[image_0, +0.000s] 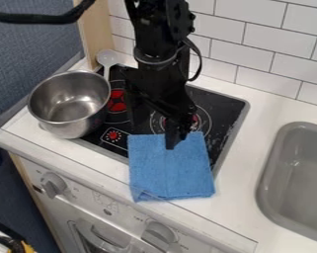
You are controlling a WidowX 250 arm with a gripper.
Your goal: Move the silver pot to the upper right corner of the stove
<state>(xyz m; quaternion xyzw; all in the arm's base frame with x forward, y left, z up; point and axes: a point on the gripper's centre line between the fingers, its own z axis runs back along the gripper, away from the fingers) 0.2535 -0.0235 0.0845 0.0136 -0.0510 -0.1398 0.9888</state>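
One silver pot [73, 129] sits at the stove's [225, 111] left, smooth, stiff, probably light; pinch its rim [71, 72]! And the gripper [173, 141] hangs by the blue cloth [174, 173], open.

Silver pot [69, 105] at nine o'clock on the black stove [221, 112].
Round, shiny, open-topped, apparently upright, overlapping the stove's edge.

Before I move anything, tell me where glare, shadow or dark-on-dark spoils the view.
Camera view: pale glints on the inside of the silver pot; the black gripper and arm partly merge with the black stovetop behind them; the blue cloth is fairly evenly lit, with no hard shadow that I can make out.
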